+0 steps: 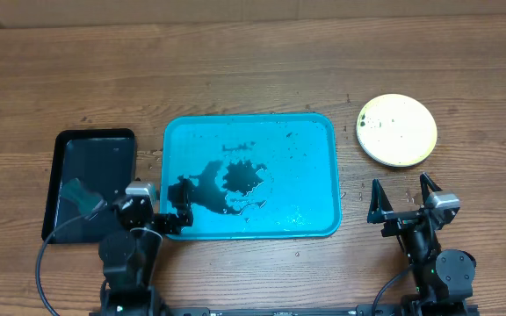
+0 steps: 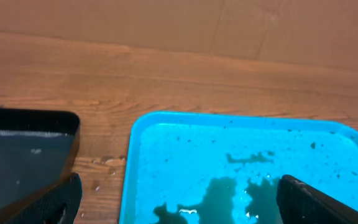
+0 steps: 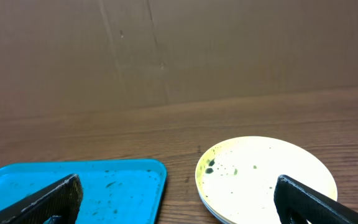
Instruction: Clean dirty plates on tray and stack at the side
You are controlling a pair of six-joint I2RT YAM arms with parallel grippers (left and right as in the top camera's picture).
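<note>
Looking down on a wooden worktop [image 1: 235,70], a turquoise tray [image 1: 310,167] sits at the centre of the frame. It holds no plates but is wet, with a dark puddle [image 1: 235,180] in its middle. The plates [image 1: 397,130] lie stacked at the upper right, well apart from the tray. The top one is yellow-green with dark specks near its left edge, and a paler rim shows beneath it; how many lie below cannot be told. A black tray [image 1: 95,171] lies just beside the turquoise one, at the left.

The left pincer [image 2: 179,186] hangs wide and empty over the gap between the two trays. The right pincer [image 1: 401,200] is likewise wide and empty at the lower right, below the stack and apart from it.

The stacking looks done, though the specks may call for another wipe. To back away well, each arm would lift first, then draw toward the bottom edge of the frame. The left arm has tray rims on both sides. The right has open wood all round, with the stack as its only obstacle.
</note>
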